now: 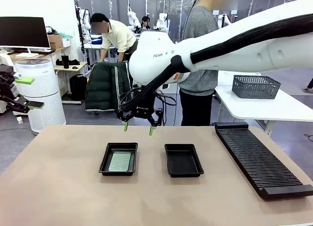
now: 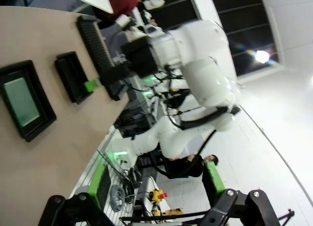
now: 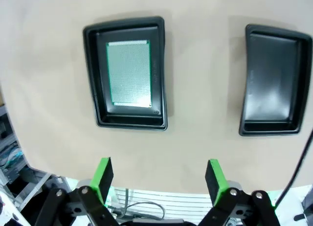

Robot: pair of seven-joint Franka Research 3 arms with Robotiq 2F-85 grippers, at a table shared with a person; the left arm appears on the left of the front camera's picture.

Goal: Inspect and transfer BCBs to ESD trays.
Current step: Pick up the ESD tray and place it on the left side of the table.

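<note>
Right claw (image 1: 139,128) wide and empty above the table (image 1: 58,187), near the tray (image 1: 104,161) with a BCB (image 1: 120,161); left claw (image 1: 29,92) wide too.

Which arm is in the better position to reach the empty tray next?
The right. Its open right gripper hangs over the table near the empty tray; the left gripper, also open, is out beyond the table's left edge.

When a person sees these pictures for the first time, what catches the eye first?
The large white right arm reaches across the middle, its open end effector hanging over the table. Next comes the green BCB lying flat in the left ESD tray, beside the empty right ESD tray. A long black slotted rack lies at the table's right side.
</note>
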